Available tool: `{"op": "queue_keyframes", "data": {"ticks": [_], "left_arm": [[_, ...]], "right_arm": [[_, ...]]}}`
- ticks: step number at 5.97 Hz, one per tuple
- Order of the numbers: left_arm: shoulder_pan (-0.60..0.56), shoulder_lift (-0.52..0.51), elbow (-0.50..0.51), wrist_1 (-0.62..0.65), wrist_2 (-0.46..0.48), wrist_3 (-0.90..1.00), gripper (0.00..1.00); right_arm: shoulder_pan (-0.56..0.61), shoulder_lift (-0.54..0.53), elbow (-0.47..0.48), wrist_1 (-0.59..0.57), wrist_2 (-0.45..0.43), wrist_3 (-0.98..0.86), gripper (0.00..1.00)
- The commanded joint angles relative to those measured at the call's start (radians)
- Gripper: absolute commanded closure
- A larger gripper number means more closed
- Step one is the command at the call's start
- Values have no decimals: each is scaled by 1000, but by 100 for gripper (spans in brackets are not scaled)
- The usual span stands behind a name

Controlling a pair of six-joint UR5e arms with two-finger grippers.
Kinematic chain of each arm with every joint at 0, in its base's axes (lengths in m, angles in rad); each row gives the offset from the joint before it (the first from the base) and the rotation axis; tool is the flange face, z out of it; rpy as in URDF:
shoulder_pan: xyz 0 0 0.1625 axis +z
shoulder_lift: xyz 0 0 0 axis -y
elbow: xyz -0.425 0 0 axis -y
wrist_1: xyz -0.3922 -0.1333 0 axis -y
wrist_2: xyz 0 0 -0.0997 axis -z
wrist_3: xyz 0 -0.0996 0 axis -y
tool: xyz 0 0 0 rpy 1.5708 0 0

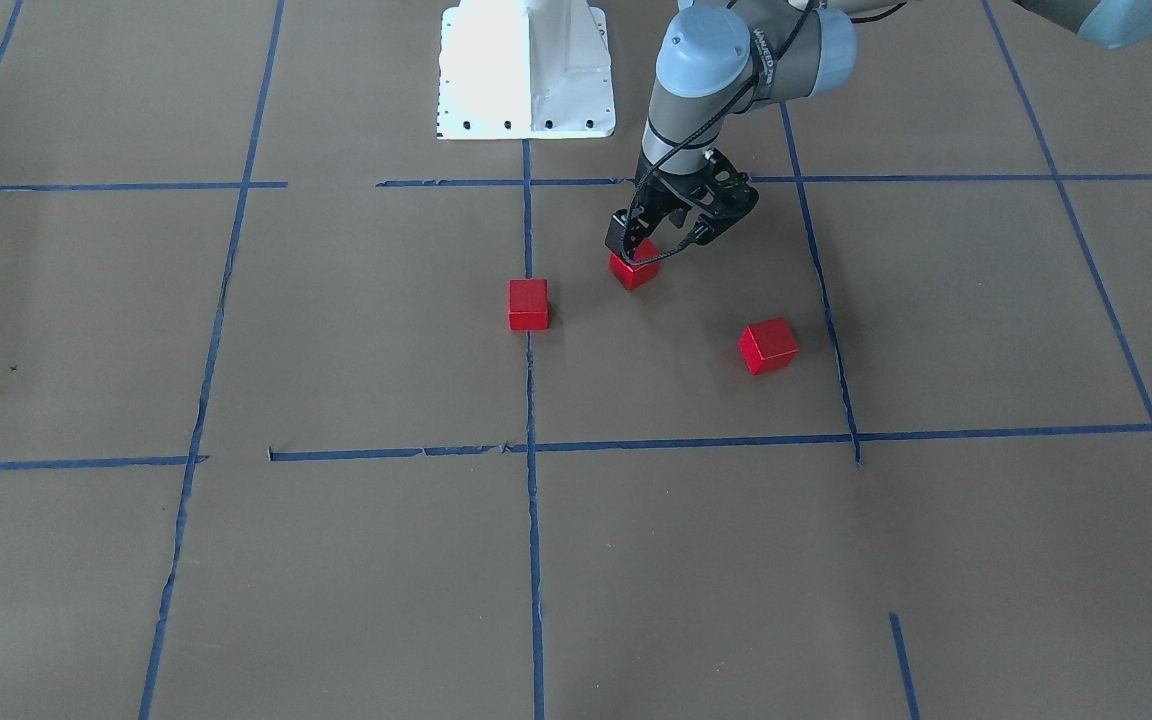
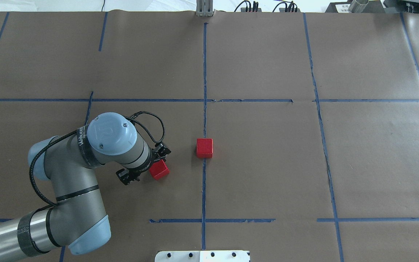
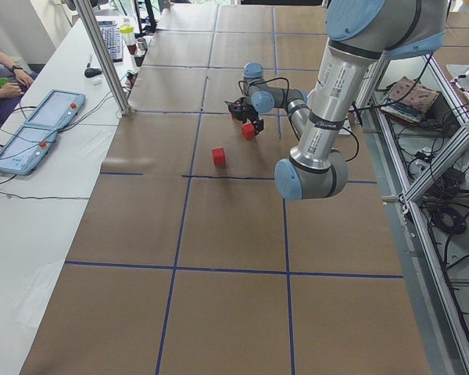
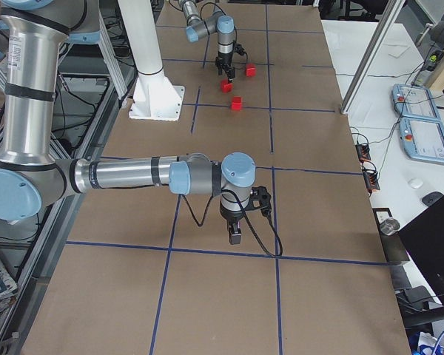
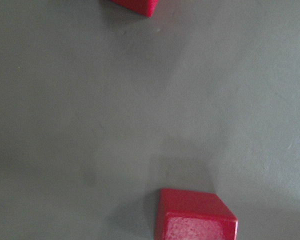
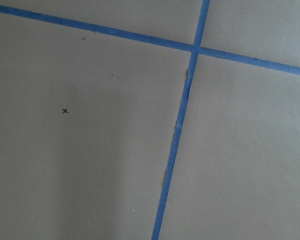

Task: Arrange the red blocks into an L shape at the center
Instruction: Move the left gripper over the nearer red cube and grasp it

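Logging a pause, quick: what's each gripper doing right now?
Left gripper: open, fingers at a red block, not clamped on it.
Right gripper: cannot be told; it shows only from the side.

Brown paper (image 2: 267,163) covers the whole tabletop, crossed by a grid of blue tape lines (image 2: 204,72), and it lies in even, bright light with soft shadows. Along one long side runs a white bench (image 3: 31,234) with two control pendants (image 3: 53,109), a keyboard (image 3: 113,43) and a seated person (image 3: 0,74). An aluminium post (image 3: 105,58) rises at its edge. On the opposite side, aluminium framing (image 3: 417,205) carries loose black cables (image 3: 449,219).
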Motion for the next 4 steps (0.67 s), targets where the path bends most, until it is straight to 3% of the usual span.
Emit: {"op": "queue_keyframes", "data": {"ticks": [1, 3, 4], "left_arm": [[0, -17, 57, -43, 1, 1, 0], [9, -21, 82, -51, 4, 1, 0], [25, -23, 90, -51, 36, -1, 6]], "right_arm": [[0, 0, 0, 0, -1, 0, 0], [0, 0, -2, 0, -1, 0, 0], [0, -2, -2, 0, -1, 0, 0]]}}
